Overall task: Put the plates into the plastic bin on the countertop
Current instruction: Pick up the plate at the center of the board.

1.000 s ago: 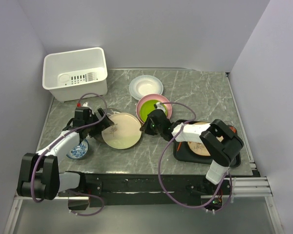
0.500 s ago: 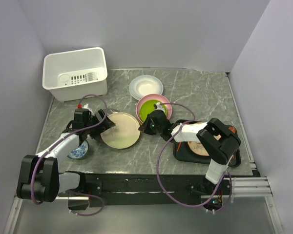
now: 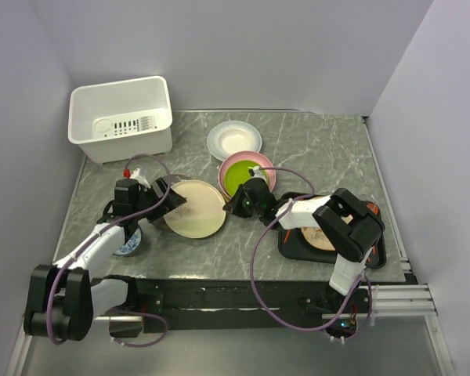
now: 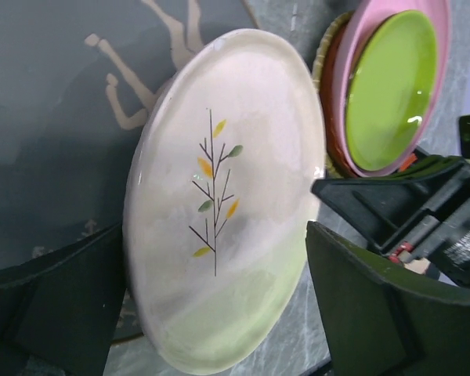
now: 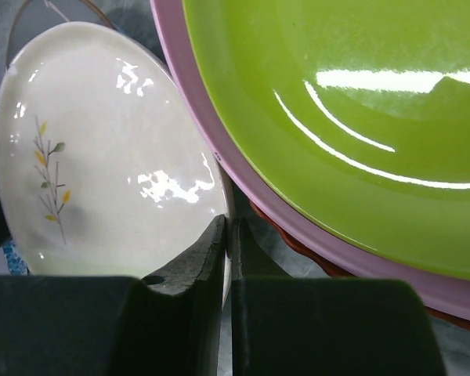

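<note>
The right gripper [image 3: 233, 205] pinched the right rim of the round cream plate with twig drawing [image 3: 194, 208], lying left of centre. The left gripper [image 3: 166, 202], wide around its left edge, probably needed to close firmly first.

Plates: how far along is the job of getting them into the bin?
Done: nothing; the bin holds no plate. In hand: the right end effector pinches the rim of the cream plate, the left end effector open around its opposite edge. Left: that plate, the green plate, the pink plate under it, the white plate and those on the tray.
</note>
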Tool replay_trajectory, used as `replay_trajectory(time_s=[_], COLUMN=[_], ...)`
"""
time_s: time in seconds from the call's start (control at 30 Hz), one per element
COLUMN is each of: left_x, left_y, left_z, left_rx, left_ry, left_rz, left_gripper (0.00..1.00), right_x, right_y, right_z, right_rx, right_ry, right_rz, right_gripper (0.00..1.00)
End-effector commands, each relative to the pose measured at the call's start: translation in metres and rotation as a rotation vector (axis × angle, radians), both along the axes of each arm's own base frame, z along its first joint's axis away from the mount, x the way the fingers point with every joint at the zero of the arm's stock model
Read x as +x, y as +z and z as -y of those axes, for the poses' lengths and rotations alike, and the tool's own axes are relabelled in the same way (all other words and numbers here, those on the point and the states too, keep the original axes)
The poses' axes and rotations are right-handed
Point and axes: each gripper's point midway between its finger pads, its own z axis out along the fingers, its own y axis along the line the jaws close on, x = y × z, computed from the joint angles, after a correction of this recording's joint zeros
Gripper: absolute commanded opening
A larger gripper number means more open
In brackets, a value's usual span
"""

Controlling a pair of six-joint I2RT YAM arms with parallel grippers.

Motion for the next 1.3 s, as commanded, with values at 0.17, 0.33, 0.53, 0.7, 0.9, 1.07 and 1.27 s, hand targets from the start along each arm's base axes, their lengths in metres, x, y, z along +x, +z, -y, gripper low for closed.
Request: replay_trajectory(time_s=[0.17,0.33,0.53,0.7,0.9,1.07,1.27], left_x=[0.002,0.0,0.003,0.004,0.005,0.01,0.01], left_y=[0.049,0.043,0.037,0.028,0.029,0.035,0.042], left_z=[0.015,0.015,0.019,0.016,0.015,0.012,0.009], left_rx=[-0.065,-0.068,-0.072,-0.046,-0.043,-0.029,-0.017], left_ry=[-0.071,-0.077,-0.102,-0.096,-0.089,-0.067,-0.05], left_rz=[0.126,0.112,0.09,0.057,0.059,0.078,0.069], left_gripper=[0.81,0.77,0.19,0.01,0.01,0.01,0.01], right_x=[-0.001,0.001,0.004,0.005,0.004,0.003,0.001], right_y=[0.005,0.007,0.013,0.014,0.014,0.027,0.041], right_z=[-0.006,-0.007,-0.01,-0.014,-0.014,-0.011,-0.011], right_rx=[0.032,0.034,0.05,0.06,0.062,0.059,0.075], right_ry=[0.014,0.013,0.018,0.026,0.03,0.041,0.056], right_rz=[0.005,0.009,0.021,0.02,0.021,0.058,0.086], right_gripper=[0.01,0.02,0.02,0.02,0.06,0.15,0.39])
